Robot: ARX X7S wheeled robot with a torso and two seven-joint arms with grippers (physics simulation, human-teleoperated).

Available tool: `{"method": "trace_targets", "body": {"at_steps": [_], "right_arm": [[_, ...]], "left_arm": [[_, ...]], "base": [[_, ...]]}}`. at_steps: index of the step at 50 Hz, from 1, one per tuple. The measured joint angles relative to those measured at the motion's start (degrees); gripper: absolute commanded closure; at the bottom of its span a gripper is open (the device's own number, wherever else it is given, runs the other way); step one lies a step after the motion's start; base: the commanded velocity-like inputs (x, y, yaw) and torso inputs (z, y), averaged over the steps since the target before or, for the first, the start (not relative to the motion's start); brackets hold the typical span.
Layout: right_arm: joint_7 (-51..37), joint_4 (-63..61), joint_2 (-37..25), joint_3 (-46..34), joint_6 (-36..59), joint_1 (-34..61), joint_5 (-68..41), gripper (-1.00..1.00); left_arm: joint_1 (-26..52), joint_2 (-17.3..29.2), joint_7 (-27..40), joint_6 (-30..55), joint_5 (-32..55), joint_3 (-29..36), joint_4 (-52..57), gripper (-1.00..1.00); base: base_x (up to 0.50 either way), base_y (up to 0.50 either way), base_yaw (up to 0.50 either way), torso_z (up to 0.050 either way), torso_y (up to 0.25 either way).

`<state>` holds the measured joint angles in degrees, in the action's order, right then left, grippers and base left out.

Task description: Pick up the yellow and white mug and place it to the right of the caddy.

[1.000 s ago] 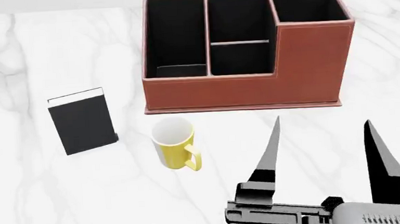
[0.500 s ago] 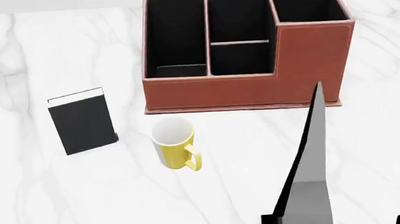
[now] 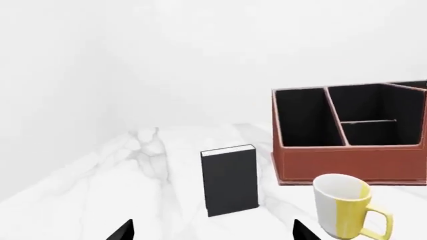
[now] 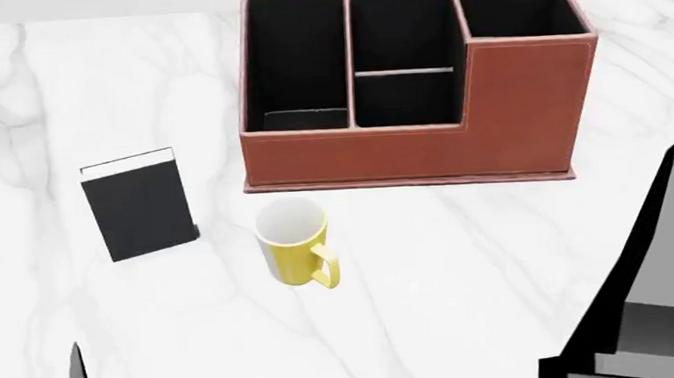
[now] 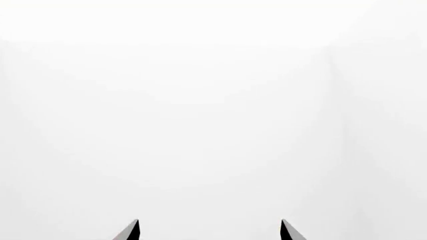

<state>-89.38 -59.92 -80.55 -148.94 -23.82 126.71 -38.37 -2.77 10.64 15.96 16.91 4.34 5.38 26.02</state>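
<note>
The yellow and white mug (image 4: pixel 292 244) stands upright on the marble table in front of the caddy, handle toward me. The reddish-brown caddy (image 4: pixel 417 153) stands at the back centre, compartments empty. My right gripper (image 4: pixel 672 168) shows edge-on at the lower right, well right of the mug. In the right wrist view it (image 5: pixel 209 231) is open, empty and faces only white. My left gripper (image 4: pixel 77 372) peeks in at the lower left. The left wrist view shows it (image 3: pixel 213 232) open and empty, with the mug (image 3: pixel 343 206) and caddy (image 3: pixel 347 162) ahead of it.
A black book (image 4: pixel 139 205) with white page edges stands upright left of the mug; it also shows in the left wrist view (image 3: pixel 230 182). The white marble table (image 4: pixel 459 261) stretches around the caddy, with bare surface to the caddy's right (image 4: pixel 647 91).
My right gripper has turned from flat to edge-on and shifted to the right, farther from the mug. The left gripper has risen slightly. The mug, book and caddy have not moved.
</note>
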Motion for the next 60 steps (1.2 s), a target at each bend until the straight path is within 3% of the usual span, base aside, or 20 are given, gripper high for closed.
{"method": "trace_targets", "body": {"at_steps": [10, 16, 28, 37, 42, 49, 52, 56, 60], "right_arm": [[-0.39, -0.05, 0.54, -0.32, -0.19, -0.32, 0.25, -1.0], [-0.49, -0.06, 1.6, 5.33, 1.05, -6.06, 0.12, -1.0], [-0.56, -0.07, 2.29, 11.2, 1.04, -12.13, 0.25, -1.0], [-0.59, -0.07, 1.45, 11.82, 1.21, -12.2, -0.11, -1.0], [-0.6, -0.08, 0.97, 13.54, 1.88, -13.39, -0.51, -1.0], [-0.6, -0.08, -0.04, 17.07, 3.08, -15.78, -1.62, -1.0], [-0.6, -0.07, -0.3, 18.58, 3.63, -16.89, -1.85, -1.0], [-0.61, -0.07, -0.34, 20.32, 4.24, -18.39, -1.9, -1.0], [-0.61, -0.07, -0.26, 21.81, 4.75, -19.8, -1.82, -1.0]], "left_arm": [[1.12, 2.28, 2.86, 13.05, -4.15, 0.68, 17.58, -1.0], [6.6, -3.3, -4.21, 20.94, -15.49, -1.85, 25.01, -1.0], [9.08, -8.43, -5.8, 25.28, -30.58, -6.79, 31.31, -1.0], [11.47, -7.11, -4.6, 28.95, -37.72, -8.75, 32.88, -1.0], [24.74, -2.64, -19.69, 41.61, -54.39, -4.03, 33.2, -1.0], [38.36, 2.91, -56.62, 52.89, -94.4, -4.21, 33.5, -1.0], [41.88, 5.04, -69.37, 56.42, -111.65, -6.8, 33.64, -1.0], [44.59, 9.77, -81.38, 60.29, -127.69, -11.17, 33.78, -1.0], [46.14, 14.08, -89.45, 63.24, -137.13, -15.71, 33.87, -1.0]], "base": [[0.0, 0.0, 0.0, 0.0, 0.0], [0.0, 0.0, 0.0, 0.0, 0.0], [0.0, 0.0, 0.0, 0.0, 0.0], [0.0, 0.0, 0.0, 0.0, 0.0], [0.0, 0.0, 0.0, 0.0, 0.0], [0.0, 0.0, 0.0, 0.0, 0.0], [0.0, 0.0, 0.0, 0.0, 0.0], [0.0, 0.0, 0.0, 0.0, 0.0], [0.0, 0.0, 0.0, 0.0, 0.0]]}}
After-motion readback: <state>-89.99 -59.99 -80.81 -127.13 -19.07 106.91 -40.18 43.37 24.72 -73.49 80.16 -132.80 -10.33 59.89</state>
